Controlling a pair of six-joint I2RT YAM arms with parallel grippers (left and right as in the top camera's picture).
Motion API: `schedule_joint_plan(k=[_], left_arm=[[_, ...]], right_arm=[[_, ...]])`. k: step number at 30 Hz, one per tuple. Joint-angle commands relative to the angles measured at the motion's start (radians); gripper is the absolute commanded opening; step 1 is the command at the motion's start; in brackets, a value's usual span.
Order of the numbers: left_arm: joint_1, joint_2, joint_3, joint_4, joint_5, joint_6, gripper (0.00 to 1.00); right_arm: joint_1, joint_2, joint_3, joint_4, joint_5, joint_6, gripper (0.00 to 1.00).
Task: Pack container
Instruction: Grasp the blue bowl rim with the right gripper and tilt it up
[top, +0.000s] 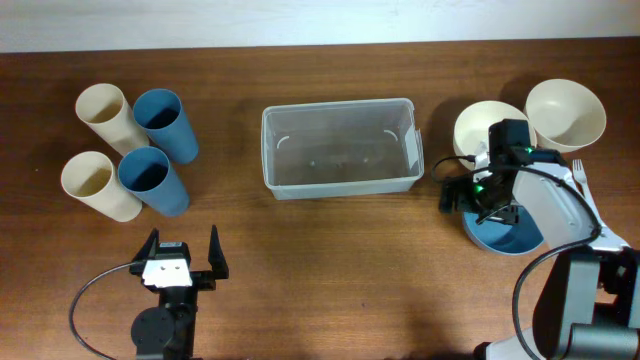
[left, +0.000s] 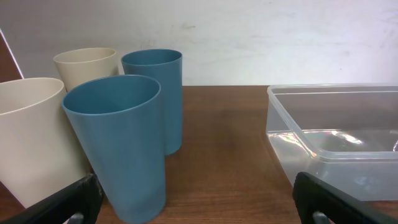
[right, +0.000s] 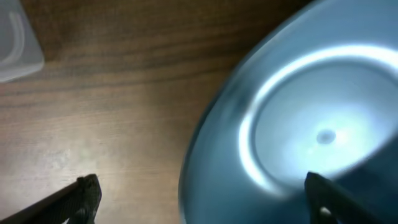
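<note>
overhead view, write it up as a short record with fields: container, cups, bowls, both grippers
container: clear bin, mid-table, empty
cream cups: two, far left
blue cups: two, right beside the cream ones
cream bowls: two, far right
blue bowl: nearer than the cream bowls, under the right arm
white fork: right of the bowls
left gripper: open, holding nothing, near the cups
right gripper: open, over the blue bowl's edge

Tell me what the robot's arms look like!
Each arm ends in a black gripper with two fingers. The left gripper carries a white block and a looping black cable. The right gripper has small green lights, with a pale grey arm shell behind it.
</note>
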Motion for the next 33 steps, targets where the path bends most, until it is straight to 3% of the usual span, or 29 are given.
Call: schedule_joint_plan(k=[1,8,13,18,33], left_arm=[[0.004,-0.010,-0.004,-0.003,0.011,0.015,1.00],[0.004,-0.010,-0.004,-0.003,0.011,0.015,1.00],[0.004,-0.010,-0.004,-0.003,0.011,0.015,1.00],[0.005,-0.010,-0.004,-0.003,0.011,0.015,0.99],[0.004,-0.010,-0.004,-0.003,0.011,0.015,1.00]], right_arm=[[-0.008,-0.007,0.108,-0.076,0.002,0.011,0.99],[-0.067,-0.096,0.293,-0.296,0.066,0.098,0.99],[-0.208,-0.212,0.291,-0.342,0.175,0.278,0.99],[-0.329,-0.270,0.252,-0.343,0.145,0.272,0.99],[-0.440,-0.266,-0.207,0.033,-0.031,0.299,0.99]])
